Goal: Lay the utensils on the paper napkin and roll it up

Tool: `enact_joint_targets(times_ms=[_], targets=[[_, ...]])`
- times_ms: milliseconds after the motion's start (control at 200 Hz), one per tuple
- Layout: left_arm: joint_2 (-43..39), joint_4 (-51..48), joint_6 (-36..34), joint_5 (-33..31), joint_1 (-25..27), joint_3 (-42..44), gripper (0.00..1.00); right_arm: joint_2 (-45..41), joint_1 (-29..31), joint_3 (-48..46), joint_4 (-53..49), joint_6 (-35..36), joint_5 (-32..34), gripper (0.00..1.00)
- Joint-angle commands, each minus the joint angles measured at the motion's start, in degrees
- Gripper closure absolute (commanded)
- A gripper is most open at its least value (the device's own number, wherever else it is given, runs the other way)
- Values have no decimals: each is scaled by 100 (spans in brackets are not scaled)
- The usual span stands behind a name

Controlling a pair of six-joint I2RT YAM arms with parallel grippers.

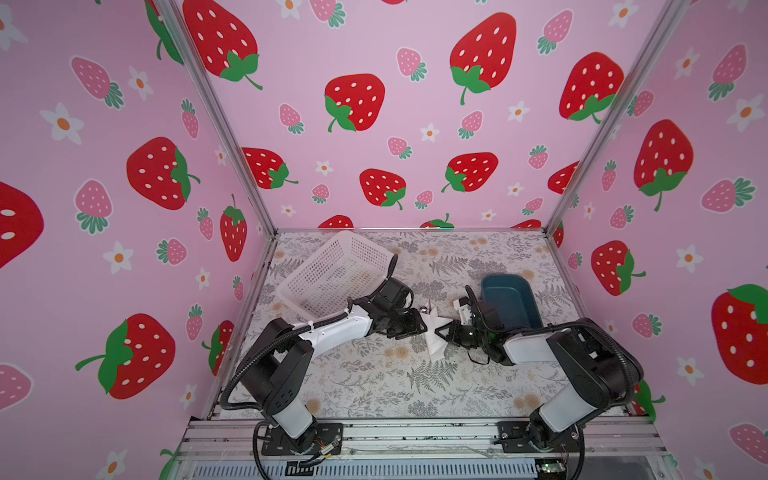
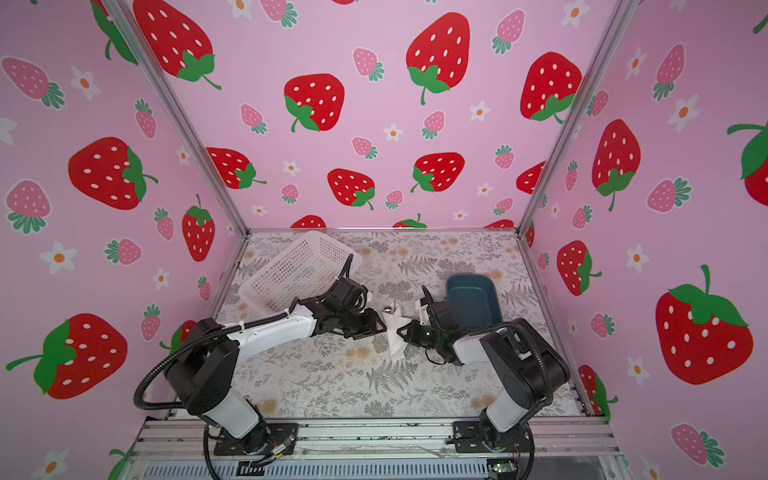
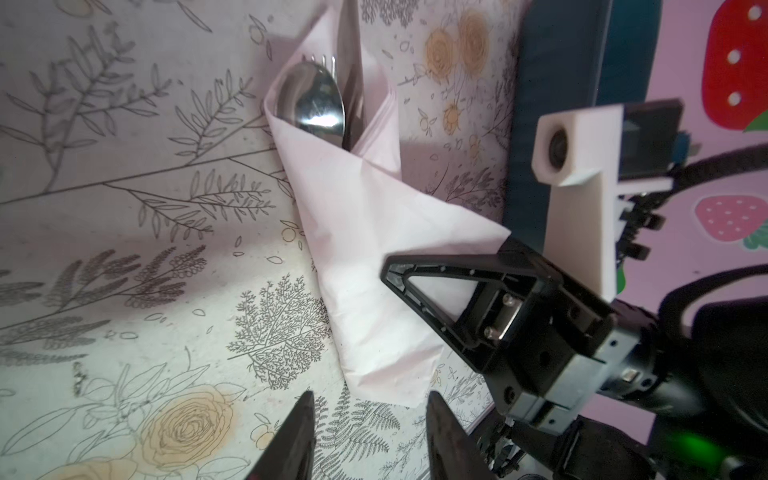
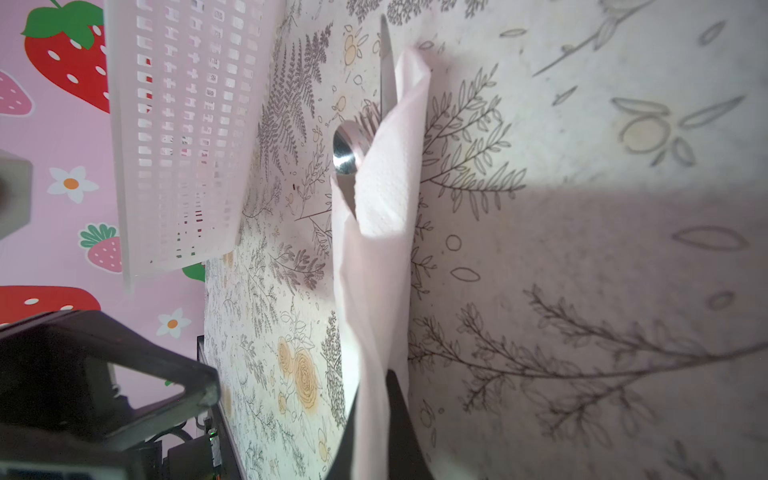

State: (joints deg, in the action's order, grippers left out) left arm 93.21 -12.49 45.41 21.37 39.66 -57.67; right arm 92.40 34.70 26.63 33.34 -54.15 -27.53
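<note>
Nearly done: thin white paper napkin [image 3: 365,266] wrapped around shiny metal utensils [image 3: 311,99], one flap apparently untucked. Right fingers [image 4: 401,419] clamp that flap; left fingers [image 3: 297,440] half-parted, empty.

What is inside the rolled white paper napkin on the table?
At the open end of the rolled white paper napkin show a shiny metal spoon bowl, fork tines and a knife blade. The paper covers the rest of all three.
</note>
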Motion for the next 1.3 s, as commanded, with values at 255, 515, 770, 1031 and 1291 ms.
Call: enact_joint_targets(times_ms=[255, 515, 770, 1031, 1291], targets=[[-373, 476, -13, -455, -81, 441, 44, -392, -25, -121, -100, 107, 2, 95], [-309, 945, 386, 221, -352, 655, 40, -626, -37, -204, -93, 117, -20, 95], [-292, 1280, 511, 590, -406, 732, 38, -908, -60, -317, -13, 124, -128, 95], [-462, 1743, 749, 1010, -499, 733, 33, -1481, -129, -311, 170, -57, -412, 95], [-462, 2732, 1144, 1665, -547, 750, 27, -2184, -318, -280, 422, -414, -699, 95]])
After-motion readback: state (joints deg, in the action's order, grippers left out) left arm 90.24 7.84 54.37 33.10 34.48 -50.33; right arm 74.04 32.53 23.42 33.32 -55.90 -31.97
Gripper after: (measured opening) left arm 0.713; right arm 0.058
